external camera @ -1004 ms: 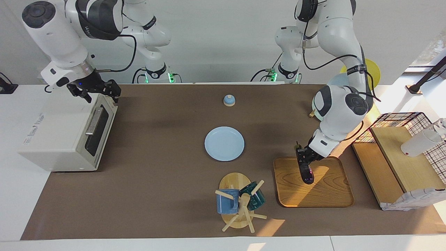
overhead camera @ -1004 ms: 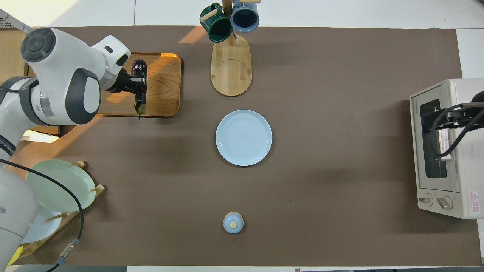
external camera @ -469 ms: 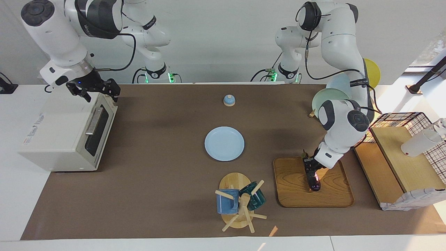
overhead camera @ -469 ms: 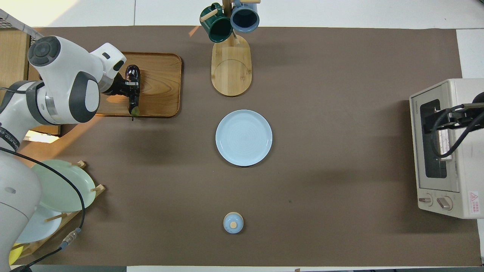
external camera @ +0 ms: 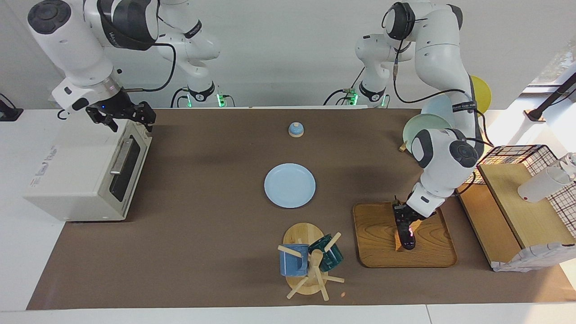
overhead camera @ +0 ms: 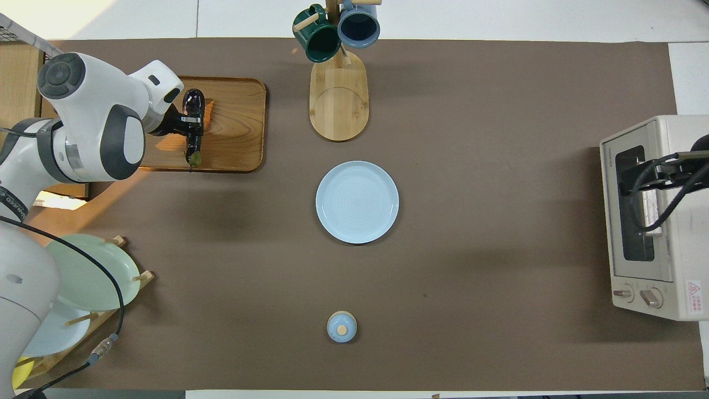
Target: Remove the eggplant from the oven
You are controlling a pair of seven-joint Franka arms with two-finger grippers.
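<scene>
The eggplant (external camera: 407, 237) (overhead camera: 194, 104) is glossy dark purple and lies crosswise on the wooden tray (external camera: 382, 245) (overhead camera: 238, 130) at the left arm's end of the table. My left gripper (external camera: 403, 223) (overhead camera: 191, 118) reaches down onto it, fingers clasped around its middle. The cream-white oven (external camera: 76, 171) (overhead camera: 659, 266) stands at the right arm's end with its glass door closed. Over the oven's top edge, above the door, my right gripper (external camera: 122, 118) (overhead camera: 645, 176) hangs open with nothing between its fingers.
A light blue plate (external camera: 290, 185) lies mid-table. A mug tree (external camera: 310, 263) with two mugs stands beside the tray. A small blue lidded pot (external camera: 295, 129) sits nearer the robots. A plate rack (external camera: 427, 126) and a wire basket (external camera: 517, 155) with wooden boards stand by the left arm.
The left gripper has lowered the eggplant onto the tray and shifted it slightly toward the tray's outer side. The right gripper has stayed over the oven.
</scene>
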